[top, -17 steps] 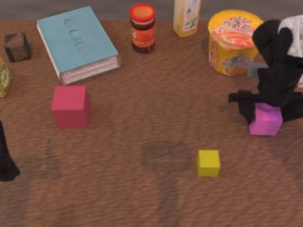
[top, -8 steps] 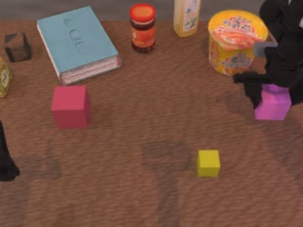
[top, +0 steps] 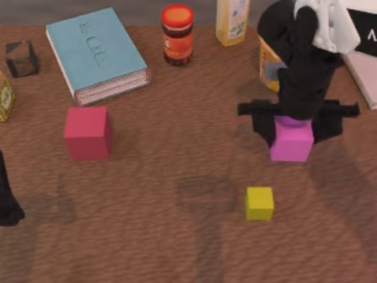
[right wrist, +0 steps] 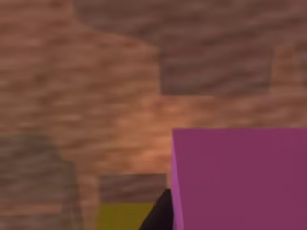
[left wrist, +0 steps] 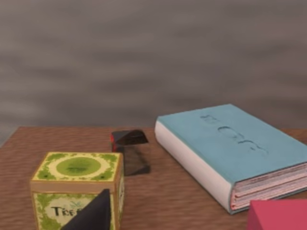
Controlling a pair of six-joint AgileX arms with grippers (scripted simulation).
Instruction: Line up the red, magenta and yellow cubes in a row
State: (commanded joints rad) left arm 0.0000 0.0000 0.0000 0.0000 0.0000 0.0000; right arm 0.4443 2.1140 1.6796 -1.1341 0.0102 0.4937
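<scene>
The right end effector (top: 291, 131) is clamped on the magenta cube (top: 291, 142), which hangs beneath it and shows just below the black fingers in the top view. Over the last second the pair has travelled from the tabletop's (top: 194, 118) right edge inward — first away from the viewer, then left — so the cube now sits well in from that edge. The right wrist view confirms the hold: the cube fills the near side, with tabletop behind it and a strip of the yellow cube (right wrist: 124, 216) at the bottom edge, to its left. The yellow cube (top: 260, 203) lies near the end effector, below and a little left of it in the top view, untouched. The red cube (top: 88, 132) is far off to the end effector's left, also unmoved, just below a blue book (top: 96, 54). Whether the magenta cube is clear of the tabletop cannot be told for certain. The left end effector (top: 8, 203) is parked at the left edge; its fingers cannot be judged. Assessment: transport is under way — none of the three is yet aligned, and a place-down beside the yellow cube looks the likely next step.
</scene>
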